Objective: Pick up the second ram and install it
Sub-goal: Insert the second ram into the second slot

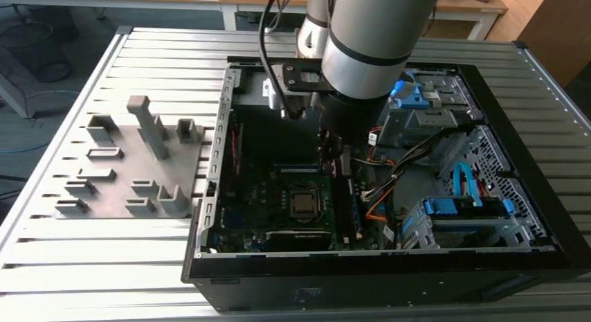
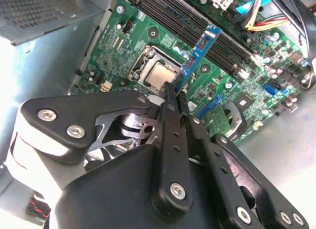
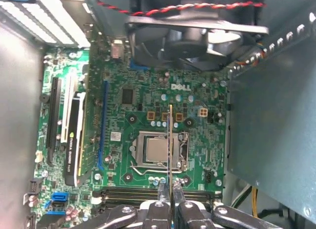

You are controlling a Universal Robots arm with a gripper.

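Clamped firmly on the second ram (image 2: 197, 56) with the gripper (image 2: 175, 93), low inside the open computer case (image 1: 214, 197), above the motherboard (image 2: 123, 56) and seemingly touching nothing else; held on edge, reaching out from the fingertips over the stretch between CPU socket (image 2: 160, 73) and black memory slots (image 2: 170, 14). Apparently lying across the line of those slots rather than along it, though true tilt hard to judge. Chief risks, then: coming down skewed or offset and jamming a corner or the contact edge against a slot wall or small board parts; pivoting in so narrow a pinch under any side load; forcing against a mismatched notch and flexing the board. Gained from the second wrist view: the blue-green broad face with pale labels, and the clearance beneath. Gained from the first wrist view instead: the second ram (image 3: 170, 140) edge-on as a hairline, handy for checking straightness. From the exterior view: the arm (image 1: 369, 38) at twelve o'clock from the CPU socket, grey fixture plate (image 1: 120, 170) at nine o'clock from the case
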